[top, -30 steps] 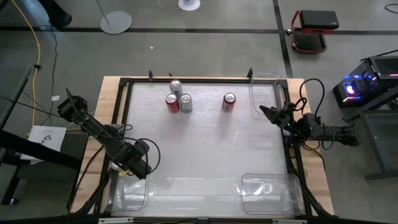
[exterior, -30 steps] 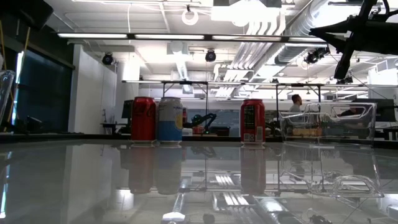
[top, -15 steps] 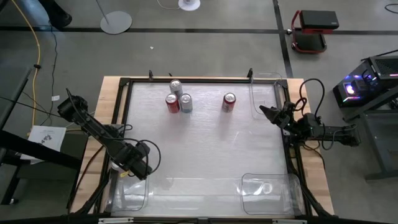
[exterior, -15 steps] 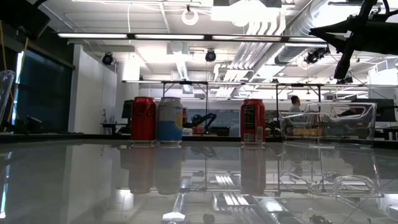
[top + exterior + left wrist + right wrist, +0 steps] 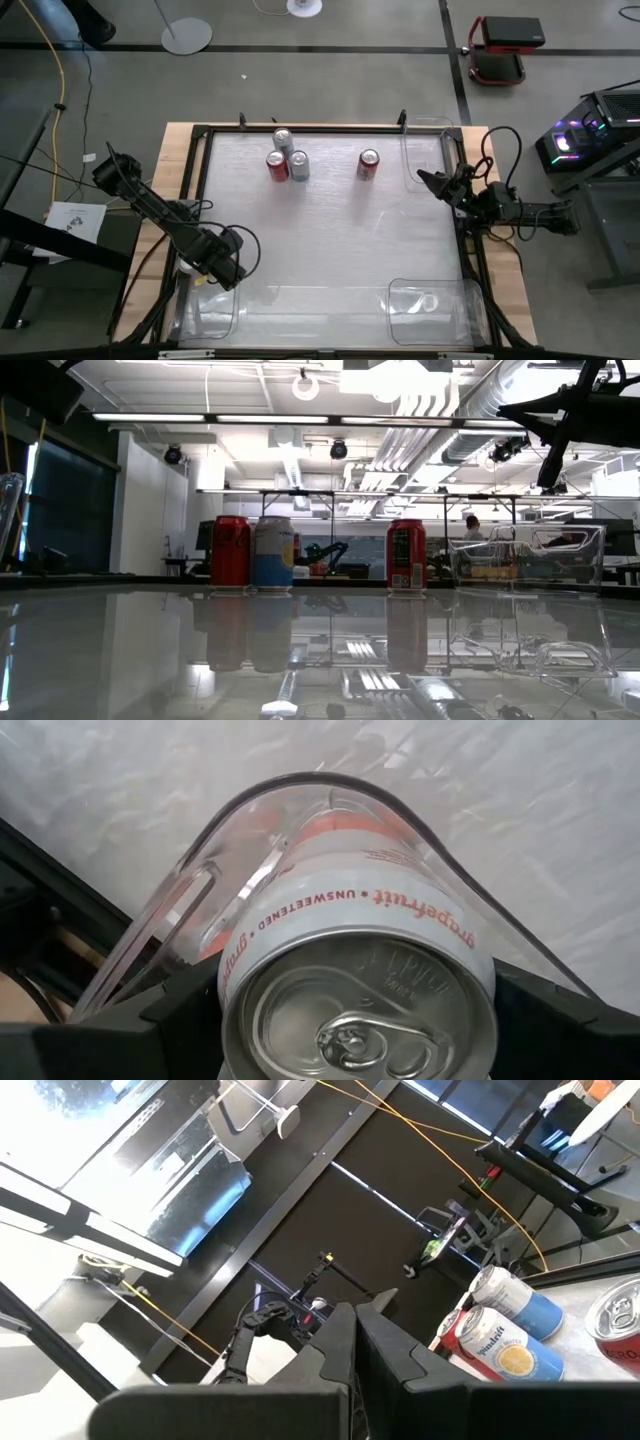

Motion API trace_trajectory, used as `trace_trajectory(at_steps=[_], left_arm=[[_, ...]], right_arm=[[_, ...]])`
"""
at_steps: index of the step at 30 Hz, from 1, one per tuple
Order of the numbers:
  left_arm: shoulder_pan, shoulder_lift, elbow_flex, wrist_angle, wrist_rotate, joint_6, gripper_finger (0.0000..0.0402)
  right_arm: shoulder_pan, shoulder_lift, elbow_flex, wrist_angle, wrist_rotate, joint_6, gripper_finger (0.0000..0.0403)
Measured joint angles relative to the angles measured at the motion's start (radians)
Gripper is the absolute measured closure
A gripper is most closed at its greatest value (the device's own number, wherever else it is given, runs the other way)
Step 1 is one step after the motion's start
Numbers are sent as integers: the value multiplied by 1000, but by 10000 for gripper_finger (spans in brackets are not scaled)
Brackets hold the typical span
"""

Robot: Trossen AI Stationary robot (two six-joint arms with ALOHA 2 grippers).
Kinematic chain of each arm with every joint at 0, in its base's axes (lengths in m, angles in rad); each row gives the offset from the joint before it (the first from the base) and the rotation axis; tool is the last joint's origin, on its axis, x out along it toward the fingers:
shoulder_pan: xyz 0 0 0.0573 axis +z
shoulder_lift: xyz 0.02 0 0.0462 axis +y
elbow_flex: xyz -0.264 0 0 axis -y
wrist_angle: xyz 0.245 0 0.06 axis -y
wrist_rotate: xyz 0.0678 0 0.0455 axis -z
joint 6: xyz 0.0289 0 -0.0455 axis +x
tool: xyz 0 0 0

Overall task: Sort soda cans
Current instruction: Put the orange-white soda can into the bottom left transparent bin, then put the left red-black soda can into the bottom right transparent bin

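Soda cans sit in two places on your table. Toward the far edge you have a cluster of three: a red can [image 5: 277, 165] touching a silver can [image 5: 298, 165], with another silver can [image 5: 283, 139] just behind them. A lone red can [image 5: 368, 163] stands apart to their right, near the clear bin [image 5: 425, 150] at the far right corner.

Your left gripper [image 5: 215, 262] hangs at the near left, over the rim of a clear bin [image 5: 205, 310], and its fingers are clamped on a white grapefruit can [image 5: 358, 985]; the left wrist view shows the can's silver top and pull tab between the two dark fingers, with the bin's curved clear wall around the can's body.

Your right gripper [image 5: 425, 181] waits at the right edge, beside the far right bin, its fingers pressed together and holding nothing. Another clear bin [image 5: 432, 305] lies at the near right.
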Motion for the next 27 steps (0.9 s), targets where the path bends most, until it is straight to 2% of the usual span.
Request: trace_trajectory(at_steps=[9,14,20,27], left_arm=[[1,1,0,-18,13,-5,37],[9,0,12,-34,50,-7,33],[9,-2,90,-156,51,37,34],[9,-3,256,-286,40,88,34]], right_arm=[[0,0,0,0,0,0,403],[0,0,0,0,0,0,403],[0,0,0,-1,0,0,403],[0,0,0,-1,0,0,403]])
